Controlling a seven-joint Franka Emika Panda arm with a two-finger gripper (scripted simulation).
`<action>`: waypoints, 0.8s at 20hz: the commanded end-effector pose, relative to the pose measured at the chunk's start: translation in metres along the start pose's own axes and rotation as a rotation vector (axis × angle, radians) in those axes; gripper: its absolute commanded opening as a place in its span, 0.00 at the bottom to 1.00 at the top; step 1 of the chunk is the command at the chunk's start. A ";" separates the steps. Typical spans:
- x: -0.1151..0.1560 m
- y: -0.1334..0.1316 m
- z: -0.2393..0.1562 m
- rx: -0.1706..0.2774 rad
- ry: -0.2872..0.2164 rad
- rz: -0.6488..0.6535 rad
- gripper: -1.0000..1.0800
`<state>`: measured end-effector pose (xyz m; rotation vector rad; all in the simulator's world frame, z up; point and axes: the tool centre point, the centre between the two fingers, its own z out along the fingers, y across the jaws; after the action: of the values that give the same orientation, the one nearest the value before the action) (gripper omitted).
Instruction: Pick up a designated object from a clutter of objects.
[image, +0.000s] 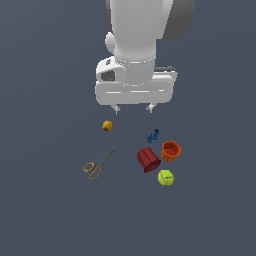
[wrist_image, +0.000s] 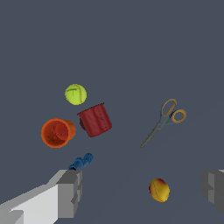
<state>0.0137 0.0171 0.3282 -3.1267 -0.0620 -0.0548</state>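
Currently listed: blue piece (image: 153, 135), small, knobby, lying on the floor just beside the orange cup (image: 170, 150) and near the dark red cup (image: 148, 159); long axis diagonal in the exterior view, upper end toward that view's right. Gripper (image: 133, 108) hangs above, fingers spread wide, holding nothing.

The gripper (image: 133, 108) hung above the grey floor (image: 45, 210), jaws spread and holding nothing. The blue piece (image: 153, 135) lay at about five o'clock from it, the small fruit (image: 107, 126) at about eight. The orange cup (image: 170, 150) was just beside the dark red cup (image: 148, 160), at its two o'clock; the yellow-green ball (image: 166, 178) was at the red cup's four o'clock. The scissors (image: 98, 165) lay well apart, at its nine o'clock.
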 end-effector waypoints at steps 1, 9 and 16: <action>0.000 0.000 0.000 0.000 0.000 0.000 0.96; 0.004 -0.017 0.003 0.020 0.007 0.016 0.96; 0.004 -0.020 0.005 0.022 0.007 0.019 0.96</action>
<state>0.0173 0.0364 0.3252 -3.1043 -0.0347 -0.0663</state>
